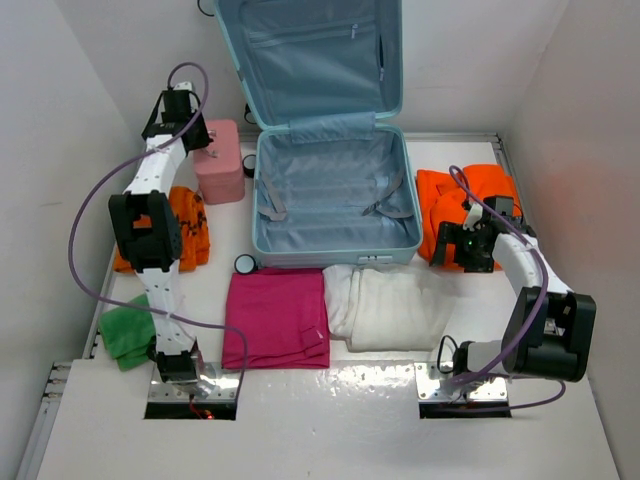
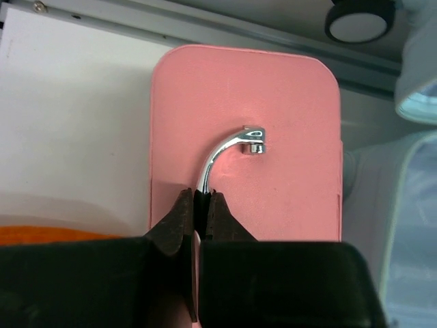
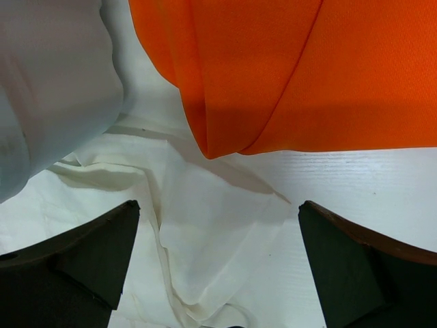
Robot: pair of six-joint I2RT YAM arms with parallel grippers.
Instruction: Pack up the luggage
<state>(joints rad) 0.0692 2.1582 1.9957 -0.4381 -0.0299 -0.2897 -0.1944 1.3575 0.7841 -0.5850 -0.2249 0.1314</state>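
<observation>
The luggage (image 1: 335,255), a big pale aqua hard-shell case, lies open at the back centre with its lid propped up and its blue lining bare. Its edge shows at the right of the left wrist view (image 2: 418,205). To its left stands a small pink vanity case (image 1: 220,165) (image 2: 273,102). My left gripper (image 1: 190,130) (image 2: 199,195) is shut on that case's chrome handle (image 2: 222,154). My right gripper (image 1: 468,245) (image 3: 218,212) hangs open over the white cloth (image 3: 205,232), just below the orange garment (image 1: 450,195) (image 3: 307,68), with nothing between its fingers.
In front of the luggage lie a folded magenta cloth (image 1: 277,315) and the white cloth (image 1: 390,305). A second orange garment (image 1: 190,225) and a green cloth (image 1: 125,335) lie by the left arm. A small round black-rimmed object (image 1: 245,264) sits by the luggage's front left corner.
</observation>
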